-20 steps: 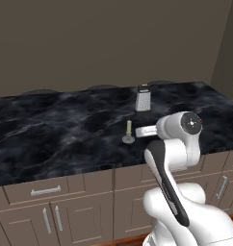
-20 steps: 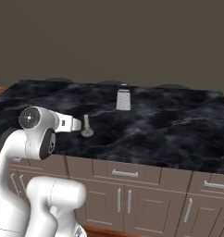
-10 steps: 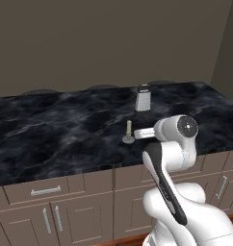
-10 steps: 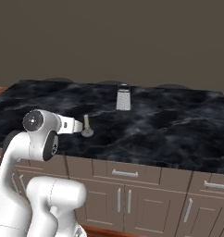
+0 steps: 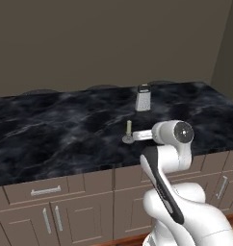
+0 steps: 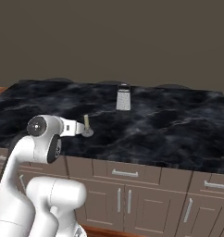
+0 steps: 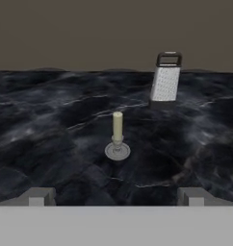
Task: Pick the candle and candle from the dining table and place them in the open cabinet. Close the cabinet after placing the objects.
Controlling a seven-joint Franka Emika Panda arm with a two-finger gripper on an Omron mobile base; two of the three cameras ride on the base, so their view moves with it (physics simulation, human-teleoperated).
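Approaching: the gripper (image 7: 116,199) faced the candle (image 7: 117,126) from the table edge, its two finger tips at the bottom left and bottom right of the hand view, wide apart with nothing between them.
Candle place: it stood upright near the middle of the hand view, on the dining table (image 7: 51,125), between the front edge and the box grater (image 7: 165,78); in the left base view the candle (image 5: 129,127) was just left of the arm's wrist, in the right base view the candle (image 6: 86,121) was just right of it.
Candle build: a slim cream stick on a round grey dish base (image 7: 117,152), with a narrow stem between them.
Handling, my judgement: it looked light and stiff, with smooth wax that could slip or be marked by a hard squeeze; being tall on a small base, it could tip over if pushed from one side.
Where to hold, my judgement: the stick itself, at its middle or lower part, with one finger on each side; the low flat dish offered little to pinch.
Second candle: I could not find the short stub.
Surface: black marble-look top with white veins, flat and glossy; brown drawer fronts (image 5: 46,190) below.
Room: a plain dull brown wall (image 5: 89,43) behind the table; the grater stood upright, well apart from the candle, in the upper right of the hand view.
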